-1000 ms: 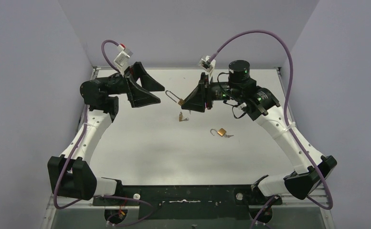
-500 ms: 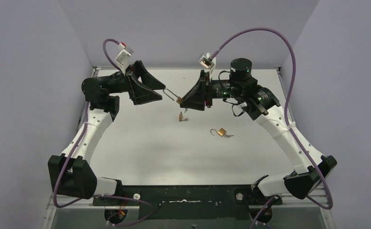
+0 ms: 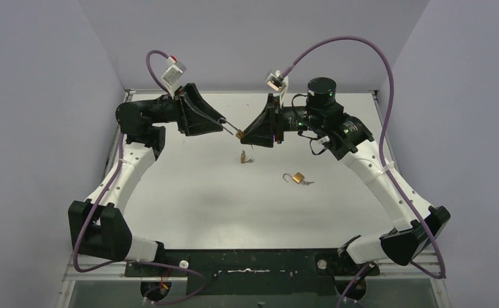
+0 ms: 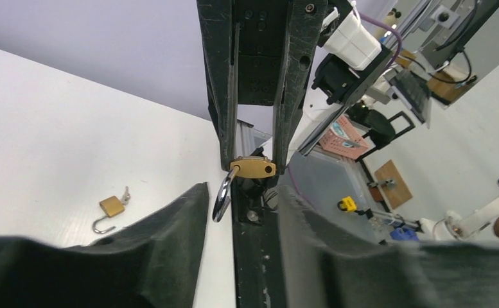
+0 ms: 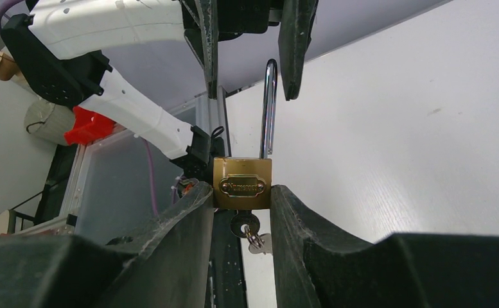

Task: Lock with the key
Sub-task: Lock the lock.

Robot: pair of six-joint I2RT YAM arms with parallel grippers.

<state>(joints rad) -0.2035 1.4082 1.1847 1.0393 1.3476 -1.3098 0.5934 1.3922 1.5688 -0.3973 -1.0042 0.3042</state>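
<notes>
The right fingers (image 5: 185, 221) are pinching the brass padlock (image 5: 242, 184) by its two sides, label facing the wrist camera, with the key (image 5: 244, 224) sitting in the keyhole underneath and its ring dangling. The open shackle (image 5: 269, 109) is pointing straight out at the left fingers (image 5: 296, 45), which are standing apart on either side of its bend, not pinching it yet. All of this is hanging in the air over the far part of the table (image 3: 201, 212), about midway between the left and right edges. To do this well, I reckon the left fingers need to catch the bend squarely and push straight along the shackle into the body, while the right fingers are bracing hard so the lock is not slipping or twisting. The key may then want a turn. What is hard to judge: the shackle's free leg is showing, but the hole it must enter is hidden, and whether metal is touching a left finger I cannot tell. A spare padlock (image 3: 297, 177) is lying near the table's middle, and a small brass item (image 3: 244, 156) beneath the held lock is too tiny to identify.
</notes>
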